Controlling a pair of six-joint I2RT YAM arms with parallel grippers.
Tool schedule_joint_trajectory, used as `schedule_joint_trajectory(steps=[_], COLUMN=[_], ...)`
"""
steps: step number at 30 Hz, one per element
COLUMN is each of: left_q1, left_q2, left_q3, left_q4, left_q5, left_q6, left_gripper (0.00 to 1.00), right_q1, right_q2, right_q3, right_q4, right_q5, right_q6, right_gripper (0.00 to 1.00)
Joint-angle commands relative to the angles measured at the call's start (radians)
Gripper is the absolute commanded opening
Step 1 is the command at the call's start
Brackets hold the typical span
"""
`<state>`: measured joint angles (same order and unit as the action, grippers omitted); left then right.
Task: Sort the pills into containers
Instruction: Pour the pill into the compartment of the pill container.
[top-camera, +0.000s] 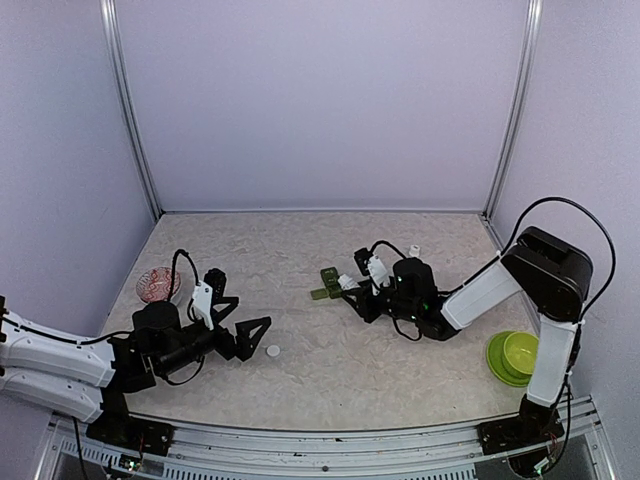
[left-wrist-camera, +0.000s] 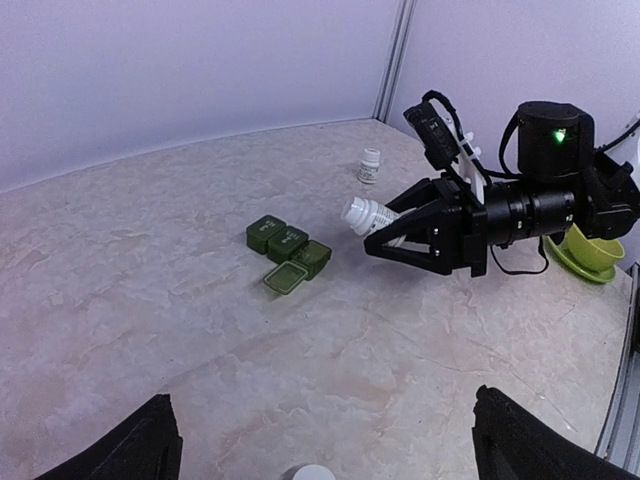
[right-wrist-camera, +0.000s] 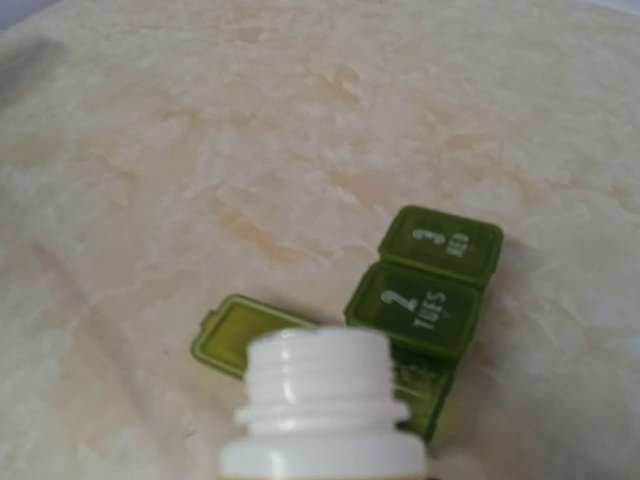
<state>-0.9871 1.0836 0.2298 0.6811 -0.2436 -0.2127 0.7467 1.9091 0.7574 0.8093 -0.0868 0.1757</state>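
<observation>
Right wrist view: my right pincer (left-wrist-camera: 388, 230) clamps uncapped white plastic pill bottle (right-wrist-camera: 320, 400), mouth near green plastic pill organiser (right-wrist-camera: 425, 290), one lid flipped open. Tip slowly, centre mouth over open cell, avoid spill. Left pincer (top-camera: 245, 315) gapes wide, empty.

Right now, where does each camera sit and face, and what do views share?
Top external: above and behind, looking down on the table; left arm and right arm show.
Left wrist: on the left arm, facing the right end effector holding a bottle; own fingers at bottom corners.
Right wrist: looks down past the bottle's neck at the pill organizer; own fingers unseen.
Shared: all show the pill organizer.
</observation>
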Motion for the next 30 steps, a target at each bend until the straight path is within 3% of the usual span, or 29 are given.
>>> schedule_joint_trajectory(steps=[1, 30], left_q1=[0.01, 0.018], left_q2=[0.003, -0.003], left_q3=[-0.012, -0.016], left_q4=[0.028, 0.03], left_q5=[-0.003, 0.002], left_q6=[-0.005, -0.006], left_gripper=[0.99, 0.99], right_q1=[-0.013, -0.018], right_q2=[0.04, 0.087], right_q3=[0.047, 0.161], right_q4=[-0.048, -0.242], right_q5=[0.01, 0.018], right_q6=[-0.001, 0.01], right_gripper=[0.13, 0.12])
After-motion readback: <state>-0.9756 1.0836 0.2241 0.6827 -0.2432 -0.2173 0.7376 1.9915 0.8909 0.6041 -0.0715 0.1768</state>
